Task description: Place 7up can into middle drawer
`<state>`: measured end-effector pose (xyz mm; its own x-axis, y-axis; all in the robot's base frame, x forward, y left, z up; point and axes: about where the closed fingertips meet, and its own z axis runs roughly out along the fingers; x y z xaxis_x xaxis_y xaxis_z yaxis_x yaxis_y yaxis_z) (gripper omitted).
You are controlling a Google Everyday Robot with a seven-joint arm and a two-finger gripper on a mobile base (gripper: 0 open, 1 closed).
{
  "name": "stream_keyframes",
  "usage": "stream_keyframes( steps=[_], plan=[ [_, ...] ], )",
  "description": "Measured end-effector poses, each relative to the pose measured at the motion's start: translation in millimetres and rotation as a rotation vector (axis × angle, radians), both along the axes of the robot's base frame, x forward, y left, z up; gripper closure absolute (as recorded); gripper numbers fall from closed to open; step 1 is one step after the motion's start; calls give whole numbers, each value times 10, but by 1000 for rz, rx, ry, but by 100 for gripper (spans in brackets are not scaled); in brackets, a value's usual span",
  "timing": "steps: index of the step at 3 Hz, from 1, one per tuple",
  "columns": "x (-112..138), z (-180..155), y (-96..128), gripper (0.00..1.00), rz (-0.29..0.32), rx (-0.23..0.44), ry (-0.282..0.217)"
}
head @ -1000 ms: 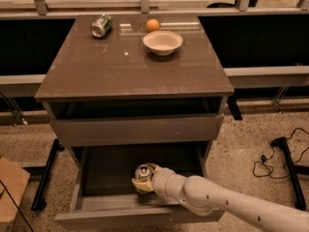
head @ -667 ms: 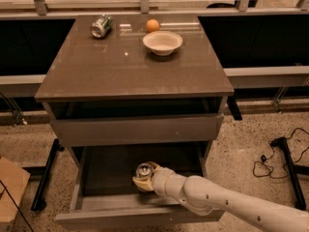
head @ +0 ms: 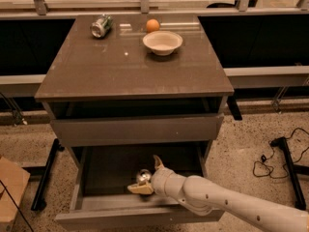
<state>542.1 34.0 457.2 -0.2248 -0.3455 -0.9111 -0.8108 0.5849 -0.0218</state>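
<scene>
Cabinet, seen from above and in front; the lowest drawer, the middle drawer [head: 107, 217], a wide shallow grey-brown tray with a plain front, is pulled fully out.

The 7up can [head: 143, 177], a small soda can with a silver top, stands upright on the drawer floor, right of centre and nearer the front panel than the back; its label markings are too dim to read.

The gripper [head: 144, 173], cream-coloured and two-fingered on a pale jointed arm [head: 227, 204], reaches in from the lower right and sits low inside the drawer; jaws apart, one finger raised behind the can, the other lying low in front of it, the can between them; cannot tell if either finger touches it.

The plain grey-brown drawer front [head: 137, 128] just above is closed.

On the glossy brown tabletop [head: 125, 66], far side: a green-and-silver can [head: 100, 25] on its side at the left; a small orange fruit [head: 152, 25] and, just beside it, a shallow cream bowl [head: 162, 42].

A brown cardboard box [head: 10, 190] stands on the floor at the left; black cables [head: 273, 153] lie at the right.
</scene>
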Motion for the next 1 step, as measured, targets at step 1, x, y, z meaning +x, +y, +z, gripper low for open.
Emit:
stream_keyframes(
  steps=[1],
  plan=[
    [0, 0, 0, 0, 0, 0, 0]
  ],
)
